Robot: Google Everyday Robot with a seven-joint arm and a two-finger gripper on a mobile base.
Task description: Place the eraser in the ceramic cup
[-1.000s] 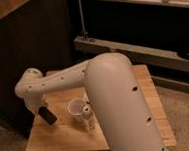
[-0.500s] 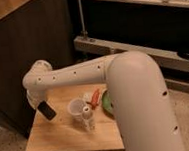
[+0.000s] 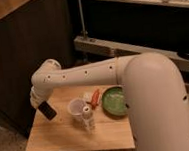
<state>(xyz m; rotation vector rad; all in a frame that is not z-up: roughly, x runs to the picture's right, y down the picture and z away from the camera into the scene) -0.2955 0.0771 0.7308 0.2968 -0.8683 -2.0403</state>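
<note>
Free gap between claw [image 3: 47, 110], at left, and ceramic cup [image 3: 75, 108] — white bottle [image 3: 88, 119] crowding cup's right side.

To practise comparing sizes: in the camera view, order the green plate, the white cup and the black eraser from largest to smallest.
1. green plate
2. white cup
3. eraser, gripped by the shut claw left of the cup

The cup and the eraser look close in size, so their order is unsure.

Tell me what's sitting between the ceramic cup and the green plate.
In the camera view, an orange-red object lies between the ceramic cup and the green plate. The gripper, shut on the eraser, hangs left of the cup.
</note>
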